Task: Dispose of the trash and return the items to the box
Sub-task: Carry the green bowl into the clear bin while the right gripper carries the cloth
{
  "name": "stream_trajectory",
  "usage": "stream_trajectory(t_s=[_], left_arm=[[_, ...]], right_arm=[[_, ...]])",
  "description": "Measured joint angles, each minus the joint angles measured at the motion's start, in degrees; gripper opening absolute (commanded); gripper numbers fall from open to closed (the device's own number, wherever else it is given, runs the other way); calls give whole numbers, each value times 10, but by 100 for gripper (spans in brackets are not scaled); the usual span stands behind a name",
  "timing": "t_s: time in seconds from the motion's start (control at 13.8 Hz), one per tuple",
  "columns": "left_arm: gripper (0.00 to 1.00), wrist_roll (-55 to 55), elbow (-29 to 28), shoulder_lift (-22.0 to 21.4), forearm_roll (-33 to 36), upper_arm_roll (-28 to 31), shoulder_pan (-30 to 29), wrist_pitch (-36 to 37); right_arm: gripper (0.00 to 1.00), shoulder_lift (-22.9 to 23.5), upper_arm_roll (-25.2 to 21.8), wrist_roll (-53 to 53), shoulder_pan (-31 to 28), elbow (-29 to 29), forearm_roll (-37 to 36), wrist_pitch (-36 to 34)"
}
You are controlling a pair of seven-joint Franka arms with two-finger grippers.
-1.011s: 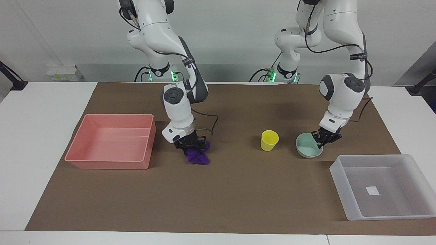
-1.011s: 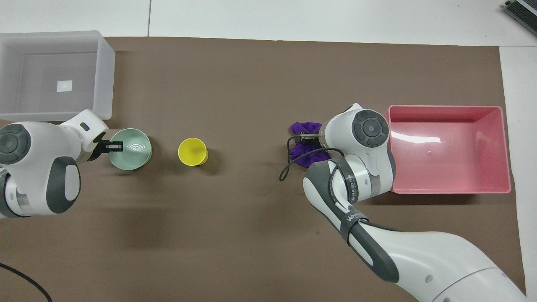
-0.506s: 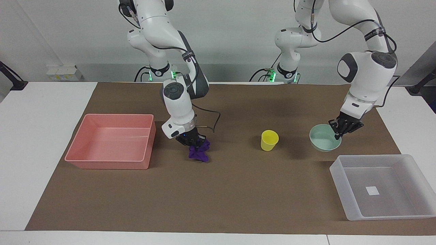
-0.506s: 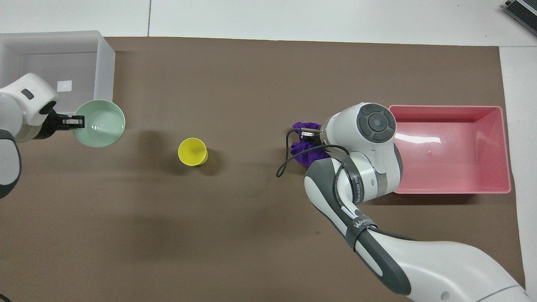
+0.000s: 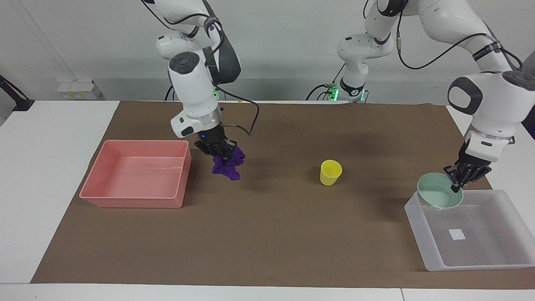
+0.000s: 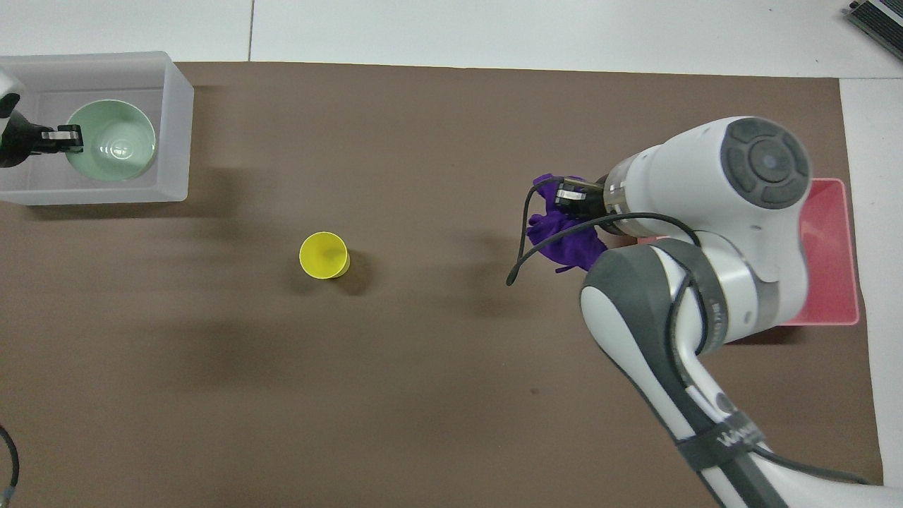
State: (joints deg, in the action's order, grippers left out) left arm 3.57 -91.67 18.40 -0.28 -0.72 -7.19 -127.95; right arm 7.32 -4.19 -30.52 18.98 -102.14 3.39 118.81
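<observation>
The trash, a purple cloth wad (image 5: 227, 165) (image 6: 564, 234), hangs off the mat from my right gripper (image 5: 219, 152) (image 6: 566, 198), which is shut on its top, over the mat beside the pink tray. My left gripper (image 5: 456, 186) (image 6: 62, 137) is shut on the rim of the mint-green bowl (image 5: 434, 194) (image 6: 113, 141) and holds it in the air over the translucent box (image 5: 485, 244) (image 6: 178, 120), above the corner nearest the robots. The yellow cup (image 5: 330, 172) (image 6: 324, 255) stands upright on the mat, between the two grippers.
A pink tray (image 5: 133, 201) (image 6: 829, 268) sits at the right arm's end of the table, mostly covered by the right arm in the overhead view. A small white sticker (image 5: 457, 234) lies on the box floor. The brown mat (image 5: 267, 234) covers the table's middle.
The left gripper lifted the bowl off the mat and carried it over the box. The right gripper closed on the cloth and raised it, moving toward the pink tray.
</observation>
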Motion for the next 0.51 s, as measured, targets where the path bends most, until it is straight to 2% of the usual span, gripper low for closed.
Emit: stream_trajectory(t_s=[0.29, 0.51], left_arm=[[0, 0, 150, 123, 0, 0, -23, 19], [0, 3, 217, 201, 2, 0, -39, 15]], right_arm=[[0, -23, -1, 120, -106, -1, -19, -23], [0, -20, -2, 220, -181, -46, -19, 8]])
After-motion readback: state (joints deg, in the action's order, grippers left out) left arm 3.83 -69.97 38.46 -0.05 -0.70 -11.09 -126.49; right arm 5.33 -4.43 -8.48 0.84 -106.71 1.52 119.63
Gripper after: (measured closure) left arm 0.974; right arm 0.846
